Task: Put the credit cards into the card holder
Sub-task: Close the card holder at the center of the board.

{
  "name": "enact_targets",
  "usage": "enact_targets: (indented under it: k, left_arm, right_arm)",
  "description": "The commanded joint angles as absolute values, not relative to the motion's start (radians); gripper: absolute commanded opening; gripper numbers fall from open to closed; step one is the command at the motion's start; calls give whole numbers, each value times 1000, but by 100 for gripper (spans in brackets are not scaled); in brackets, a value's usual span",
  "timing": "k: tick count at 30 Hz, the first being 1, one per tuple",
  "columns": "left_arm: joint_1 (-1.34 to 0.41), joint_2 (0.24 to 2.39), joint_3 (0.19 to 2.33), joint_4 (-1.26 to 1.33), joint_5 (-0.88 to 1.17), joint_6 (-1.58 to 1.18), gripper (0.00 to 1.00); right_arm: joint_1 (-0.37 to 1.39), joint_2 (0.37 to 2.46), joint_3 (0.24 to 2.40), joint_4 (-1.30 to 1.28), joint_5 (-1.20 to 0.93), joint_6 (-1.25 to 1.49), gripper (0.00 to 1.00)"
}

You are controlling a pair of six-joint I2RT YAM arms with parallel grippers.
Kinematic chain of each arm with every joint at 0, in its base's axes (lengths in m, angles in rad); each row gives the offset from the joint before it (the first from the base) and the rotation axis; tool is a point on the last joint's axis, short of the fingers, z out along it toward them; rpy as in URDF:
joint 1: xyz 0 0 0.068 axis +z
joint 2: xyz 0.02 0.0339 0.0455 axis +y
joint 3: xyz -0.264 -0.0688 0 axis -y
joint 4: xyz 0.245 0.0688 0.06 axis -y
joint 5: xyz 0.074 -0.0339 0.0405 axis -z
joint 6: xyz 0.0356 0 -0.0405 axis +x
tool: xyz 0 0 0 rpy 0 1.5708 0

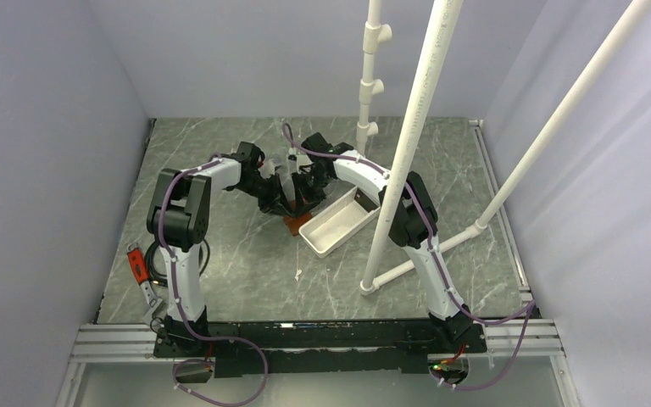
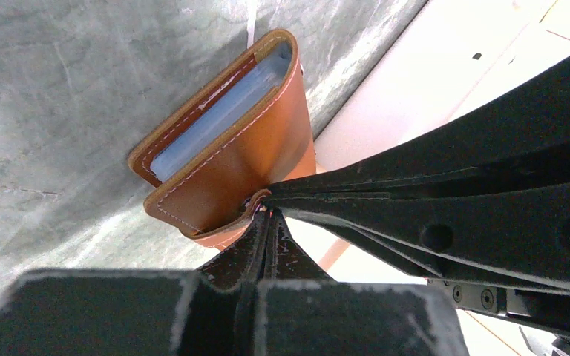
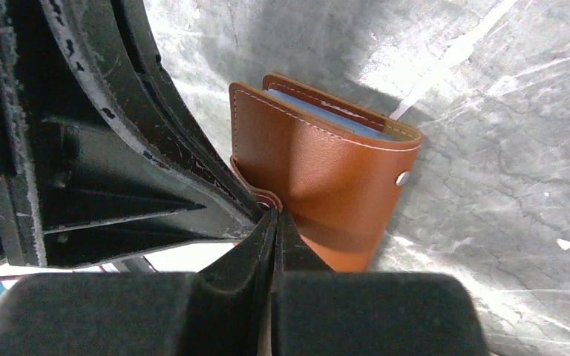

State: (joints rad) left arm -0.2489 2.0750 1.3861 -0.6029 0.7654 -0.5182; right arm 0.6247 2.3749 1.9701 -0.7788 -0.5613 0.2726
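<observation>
The brown leather card holder [image 1: 295,223] is folded and stands on the marble table beside the white tray. Clear, bluish plastic sleeves show edge-on inside it, also in the right wrist view [image 3: 326,110]. No tan or dark grey cards are in view. My left gripper [image 2: 267,211] and right gripper [image 3: 274,213] meet tip to tip at the holder's closing flap [image 2: 223,236]. Both sets of jaws are closed and pinch that flap's edge. In the top view the left gripper [image 1: 285,202] and right gripper [image 1: 303,200] converge above the holder.
The long white tray [image 1: 336,220] lies right of the holder, touching or almost touching it [image 2: 430,81]. White PVC pipes [image 1: 407,161] rise at the right of centre. A red-handled tool [image 1: 138,263] lies at the left near my left arm's base.
</observation>
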Motion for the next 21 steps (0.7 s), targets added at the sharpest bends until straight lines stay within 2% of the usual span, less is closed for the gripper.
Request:
enact_targets:
  k: [1,21]
  left_arm:
    - [-239,2105,1409,-600,724,-505,0]
    - [-190,2238,1298,-588,646,-514,0]
  right_arm:
    - [619,2406,1997,-770,-533,259,0]
    - [624,2461,2068,-818,-526,250,0]
